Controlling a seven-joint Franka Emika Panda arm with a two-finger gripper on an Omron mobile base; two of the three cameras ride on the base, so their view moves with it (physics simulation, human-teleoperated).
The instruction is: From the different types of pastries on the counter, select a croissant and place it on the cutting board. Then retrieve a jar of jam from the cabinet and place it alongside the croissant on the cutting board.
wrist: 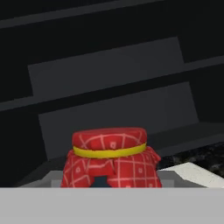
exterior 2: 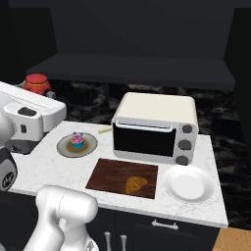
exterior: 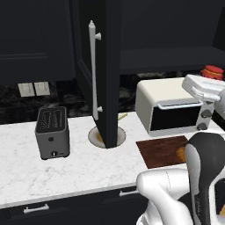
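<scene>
On the cutting board (exterior 2: 110, 176), croissant (exterior 2: 135, 185) lies seemingly crosswise.

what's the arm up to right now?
It's on the jam step. The croissant already lies on the cutting board, in front of the toaster oven. The cabinet door stands open, and the hand is raised to the jar of jam, which sits directly ahead in the hand view. Whether the hand has closed on the jar can't be told from these pictures.
</scene>
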